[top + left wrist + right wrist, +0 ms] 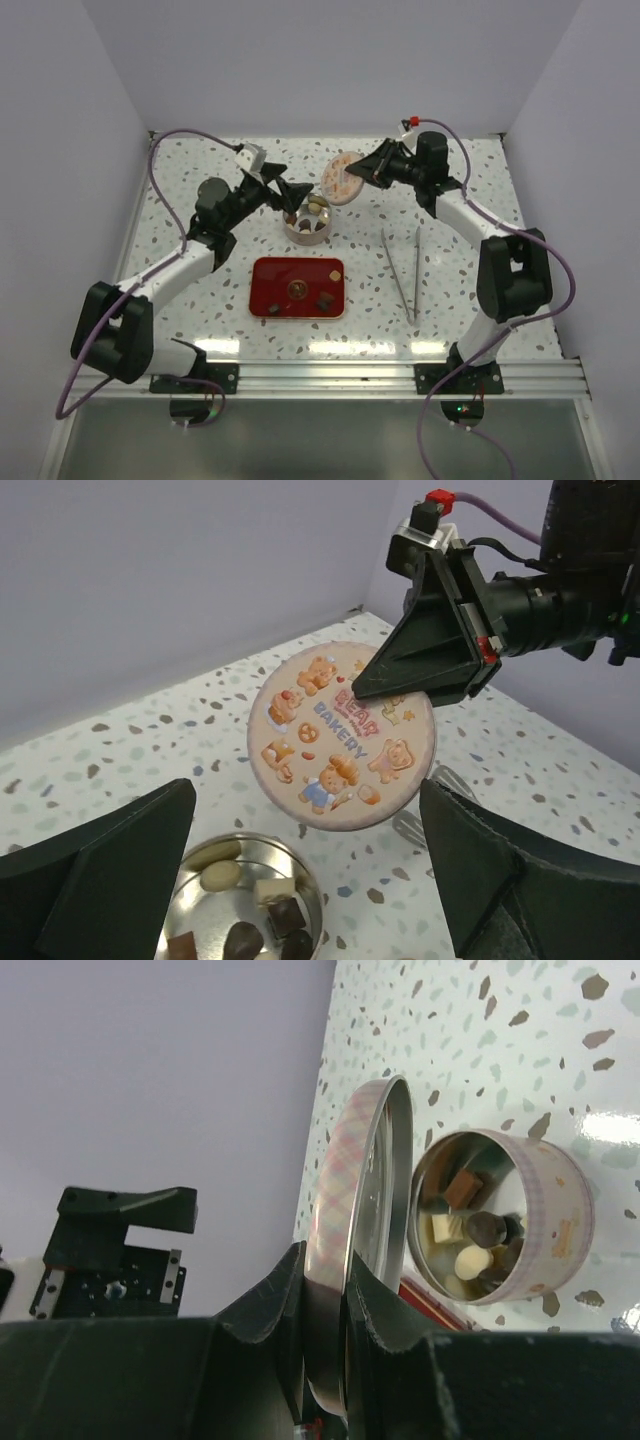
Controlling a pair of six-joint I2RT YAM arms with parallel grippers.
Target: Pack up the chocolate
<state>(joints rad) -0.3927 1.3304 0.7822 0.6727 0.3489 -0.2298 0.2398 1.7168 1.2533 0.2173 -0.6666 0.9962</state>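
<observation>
Several chocolate pieces [262, 912], dark, light brown and cream, lie in the open round tin [307, 224]; a few more chocolate pieces [326, 299] sit on the red tray [270, 272]. My right gripper [362, 172] is shut on the rim of the tin's lid [342, 742], which carries bear pictures. It holds the lid on edge above the table, just behind and to the right of the tin. In the right wrist view the lid [352, 1200] is pinched between the fingers [270, 1295], beside the tin [545, 1225]. My left gripper [310, 880] hangs open over the tin, holding nothing.
Long metal tweezers [405, 268] lie on the speckled table to the right of the red tray. White walls close in the table at the back and both sides.
</observation>
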